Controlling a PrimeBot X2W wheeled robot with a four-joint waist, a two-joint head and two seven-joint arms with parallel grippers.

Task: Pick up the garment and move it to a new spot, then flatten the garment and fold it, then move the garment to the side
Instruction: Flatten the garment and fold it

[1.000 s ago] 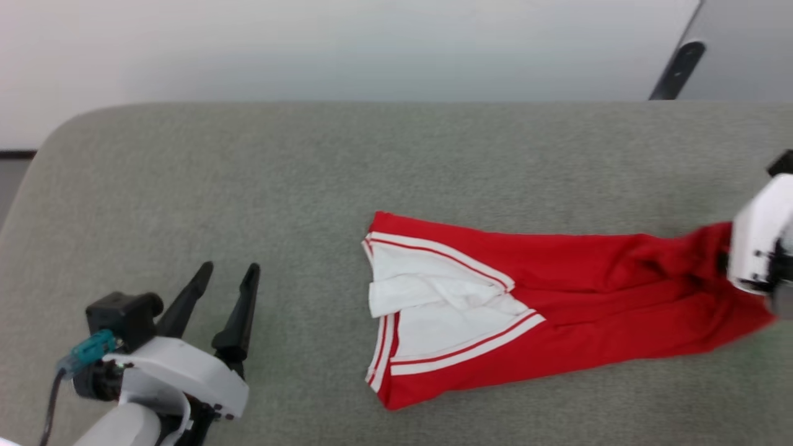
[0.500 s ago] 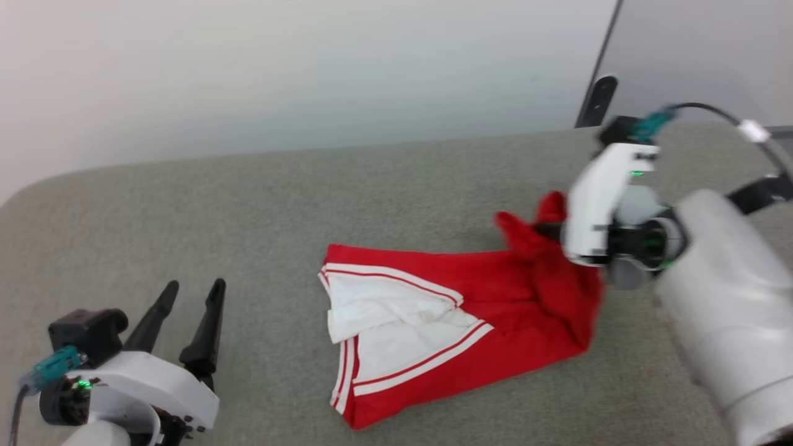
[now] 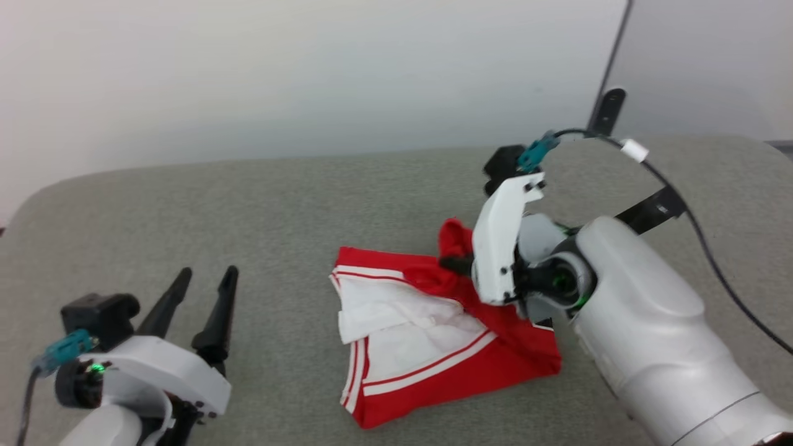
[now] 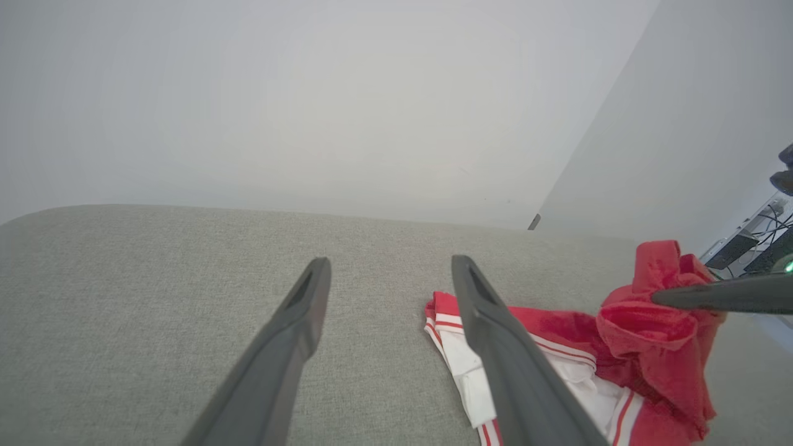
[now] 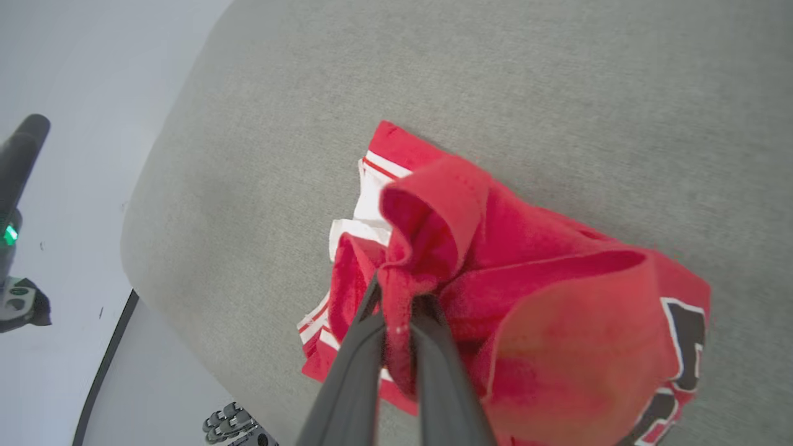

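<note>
The garment, a red shirt with a white panel and striped trim, lies in the middle of the grey cushion. My right gripper is shut on a bunched red edge and holds it raised over the garment's white part. In the right wrist view the fingers of the right gripper pinch that red fold, and the garment shows black print at its lower right. My left gripper stands open at the lower left, apart from the cloth. The left gripper is open beside the garment.
The cushion has a rounded left corner and a pale wall behind it. A dark post stands behind the far edge at upper right. A black cable loops from my right wrist.
The head camera has shifted. My right gripper has carried the garment's red end up and leftward over its body, doubling the cloth. The left gripper has stayed open and in place.
</note>
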